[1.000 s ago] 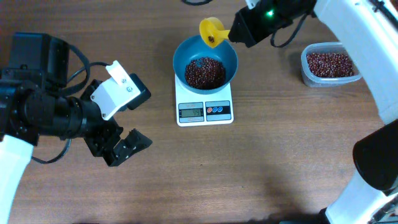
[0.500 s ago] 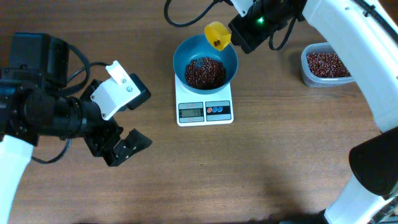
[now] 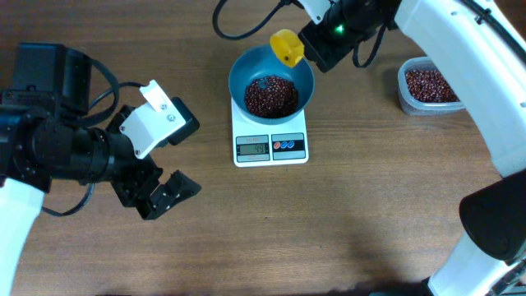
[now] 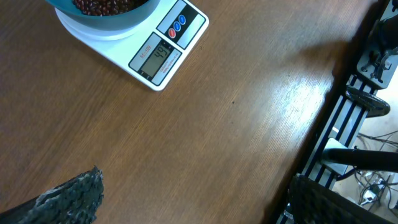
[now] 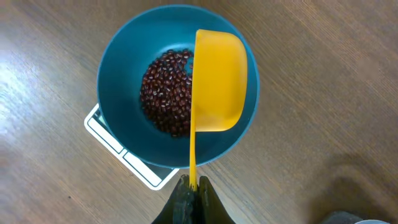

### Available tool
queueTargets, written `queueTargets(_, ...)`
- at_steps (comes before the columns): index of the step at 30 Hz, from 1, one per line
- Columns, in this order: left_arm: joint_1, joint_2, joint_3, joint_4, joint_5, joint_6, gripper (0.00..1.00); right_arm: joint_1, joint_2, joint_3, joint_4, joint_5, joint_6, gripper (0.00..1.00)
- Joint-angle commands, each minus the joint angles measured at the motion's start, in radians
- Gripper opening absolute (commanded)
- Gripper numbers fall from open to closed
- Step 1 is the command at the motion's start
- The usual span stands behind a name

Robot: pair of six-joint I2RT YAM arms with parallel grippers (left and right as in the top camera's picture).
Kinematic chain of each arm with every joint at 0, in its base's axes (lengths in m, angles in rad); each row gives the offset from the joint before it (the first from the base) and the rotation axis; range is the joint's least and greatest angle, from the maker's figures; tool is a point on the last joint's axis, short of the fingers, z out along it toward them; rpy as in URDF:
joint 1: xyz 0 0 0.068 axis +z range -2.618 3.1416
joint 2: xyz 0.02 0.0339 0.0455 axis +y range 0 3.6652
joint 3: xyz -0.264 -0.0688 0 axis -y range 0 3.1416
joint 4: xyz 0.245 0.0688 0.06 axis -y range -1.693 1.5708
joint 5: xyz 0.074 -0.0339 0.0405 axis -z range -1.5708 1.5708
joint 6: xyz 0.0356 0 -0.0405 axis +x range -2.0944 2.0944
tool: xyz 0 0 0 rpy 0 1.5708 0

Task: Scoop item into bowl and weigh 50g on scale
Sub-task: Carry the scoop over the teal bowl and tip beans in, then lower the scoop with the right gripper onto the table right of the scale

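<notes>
The teal bowl (image 3: 246, 72) stands on the white scale (image 3: 270, 146) and holds a heap of dark reddish-brown beans (image 3: 271, 96); both also show in the right wrist view, the bowl (image 5: 118, 68) with beans (image 5: 166, 92) over the scale (image 5: 102, 130). My right gripper (image 3: 316, 41) is shut on the thin handle of a yellow scoop (image 3: 287, 47), held over the bowl's far rim; in the right wrist view the gripper (image 5: 193, 185) grips the scoop (image 5: 219, 78), turned bottom-up. My left gripper (image 3: 164, 193) is open and empty, left of the scale (image 4: 163, 53).
A clear plastic tub (image 3: 404, 92) with more beans (image 3: 427, 84) stands at the right. My right arm (image 3: 460, 49) reaches over it. The table's edge and a black metal frame (image 4: 348, 124) show in the left wrist view.
The scoop has shifted slightly over the bowl's far rim and turned a little. The left arm has not moved.
</notes>
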Motion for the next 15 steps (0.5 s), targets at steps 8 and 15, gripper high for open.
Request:
queueTargets(8, 0.002, 0.000, 0.009, 0.002, 0.003, 0.016, 0.99, -0.375, -0.019, 0.037, -0.016, -0.726, 0.024, 0.04)
queueTargets(15, 0.002, 0.000, 0.009, 0.002, 0.003, 0.016, 0.99, -0.595, -0.019, 0.038, -0.012, -0.966, 0.024, 0.04)
